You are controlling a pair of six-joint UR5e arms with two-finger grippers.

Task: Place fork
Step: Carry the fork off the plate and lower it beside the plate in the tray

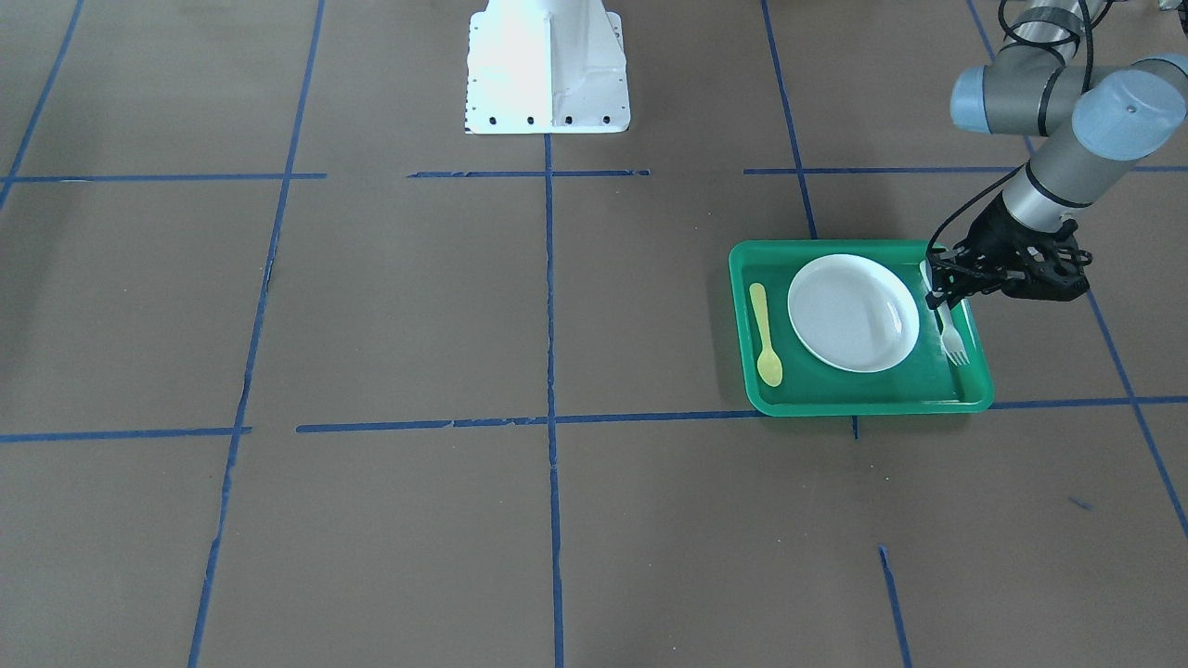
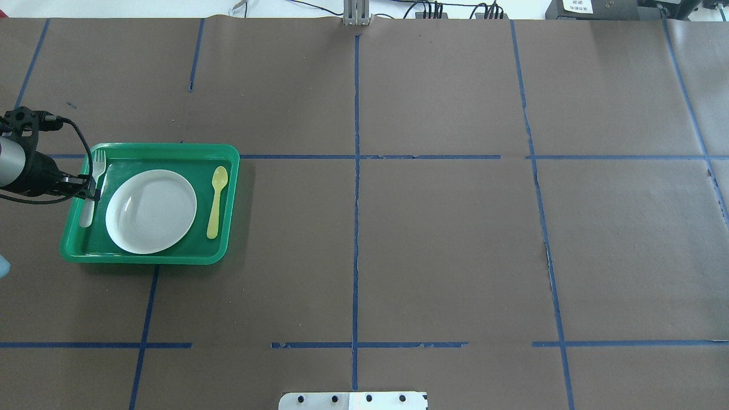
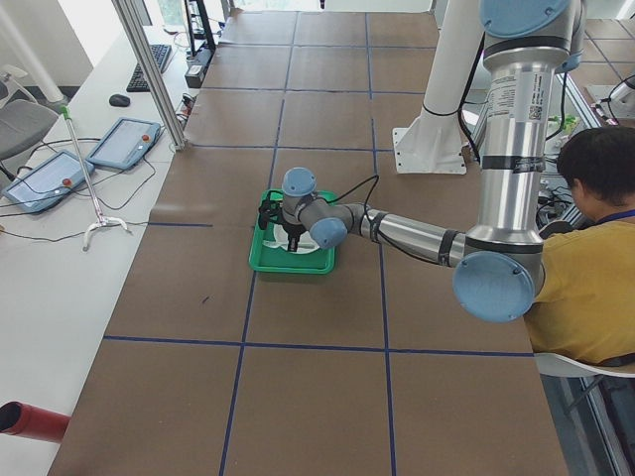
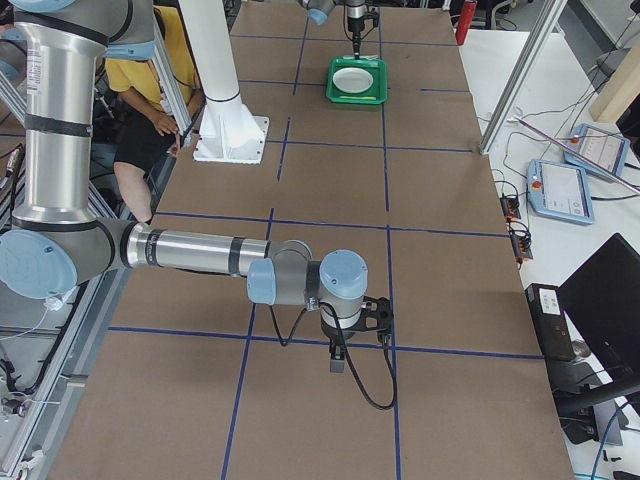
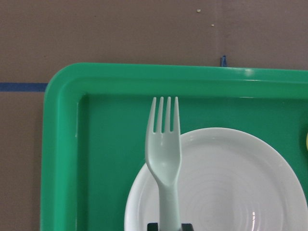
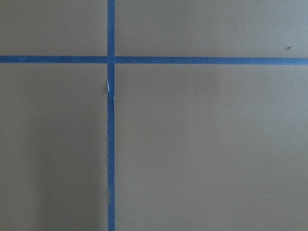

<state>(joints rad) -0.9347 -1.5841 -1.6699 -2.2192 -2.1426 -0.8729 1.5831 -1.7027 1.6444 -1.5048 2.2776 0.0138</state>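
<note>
Left gripper point(image 1: 939, 297) is clamped on the fork point(image 1: 950, 339) mid-handle. The fork sits over the green tray point(image 1: 863, 406), in the strip between the white plate point(image 1: 852, 313) and the tray wall, tines away from the robot. Watch the release: if the fork hangs raised, as it seems, it may bounce onto the plate rim or tray lip.
</note>
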